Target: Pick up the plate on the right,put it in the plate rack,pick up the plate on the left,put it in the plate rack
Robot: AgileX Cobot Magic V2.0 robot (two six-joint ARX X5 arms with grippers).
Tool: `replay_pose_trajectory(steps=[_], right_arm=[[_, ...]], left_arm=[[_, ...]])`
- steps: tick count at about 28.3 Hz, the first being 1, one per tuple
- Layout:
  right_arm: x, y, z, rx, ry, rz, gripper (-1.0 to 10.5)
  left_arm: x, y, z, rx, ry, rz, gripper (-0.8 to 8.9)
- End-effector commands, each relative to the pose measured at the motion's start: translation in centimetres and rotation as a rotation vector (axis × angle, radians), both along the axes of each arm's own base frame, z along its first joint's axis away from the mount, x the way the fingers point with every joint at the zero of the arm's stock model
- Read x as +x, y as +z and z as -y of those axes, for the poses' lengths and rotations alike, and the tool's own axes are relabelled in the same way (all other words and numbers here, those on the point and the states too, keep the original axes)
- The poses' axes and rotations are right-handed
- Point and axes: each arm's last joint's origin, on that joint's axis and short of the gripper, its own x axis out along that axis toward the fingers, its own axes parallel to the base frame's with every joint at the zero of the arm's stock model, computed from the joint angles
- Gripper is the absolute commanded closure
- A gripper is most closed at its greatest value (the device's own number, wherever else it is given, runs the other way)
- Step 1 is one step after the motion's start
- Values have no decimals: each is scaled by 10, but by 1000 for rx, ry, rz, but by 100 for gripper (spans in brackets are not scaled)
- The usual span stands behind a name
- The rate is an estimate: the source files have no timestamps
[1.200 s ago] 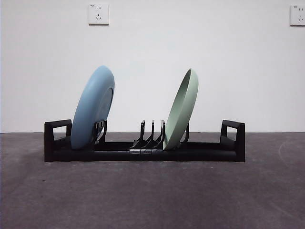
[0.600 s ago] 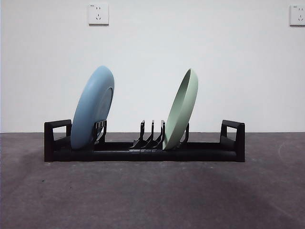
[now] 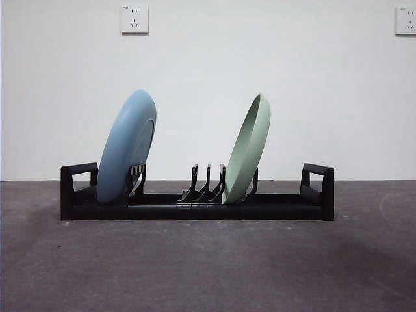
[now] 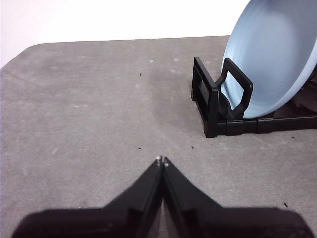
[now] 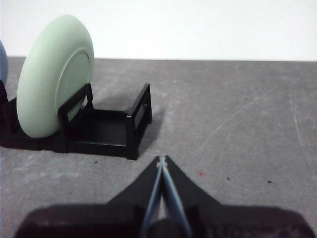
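Front view, from low at the table's near edge, showed bare grey table (image 3: 208,266) first, then the plate rack (image 3: 195,209) lying lengthwise across the middle, with a looped handle at each end. A blue plate (image 3: 123,153) stood on edge in the prongs by one handle, tilted toward the rack's middle. A green plate (image 3: 247,153) stood in the prongs past the middle, tilted the same way, with three free prongs between the two plates. Behind was a white wall (image 3: 208,78) with two sockets.

Neither arm appeared in that view. From its wrist camera, the left gripper (image 4: 162,160) hung over bare table near the blue plate's end of the rack, its jaws pressed together and empty. The right gripper (image 5: 162,158) hung near the green plate's end, jaws likewise closed on nothing.

Both plates seemed already racked, so the task looked finished. The main risk was a plate tipping: each leaned steeply, and how deeply its rim sat between the prongs could not be clearly seen. A knock to a handle from either arm could jolt the rack and tip a plate out.
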Motion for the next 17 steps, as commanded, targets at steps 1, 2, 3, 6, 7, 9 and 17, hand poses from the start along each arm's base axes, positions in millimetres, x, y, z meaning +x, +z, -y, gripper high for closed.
replay_pose_trajectory(steps=[1,2,3,6,7,9,17], right_arm=[[0,-10,0,24,-4,5,946],[1,-13,0,31,-5,-8,946],[1,-16,0,39,-6,-26,946],[0,-19,0,63,-10,-65,946],[0,-19,0,71,-12,-67,946],[1,-19,0,77,-12,-68,946],[1,-20,0,74,-22,-72,946]], left_arm=[[1,-4,0,-6,3,-8,817],[1,-4,0,-6,3,-8,817],[1,-4,0,-6,3,-8,817],[1,-4,0,-6,3,-8,817],[1,-4,0,-6,3,-8,817],[1,-4,0,-6,3,-8,817],[1,-4,0,-6,3,-8,817]])
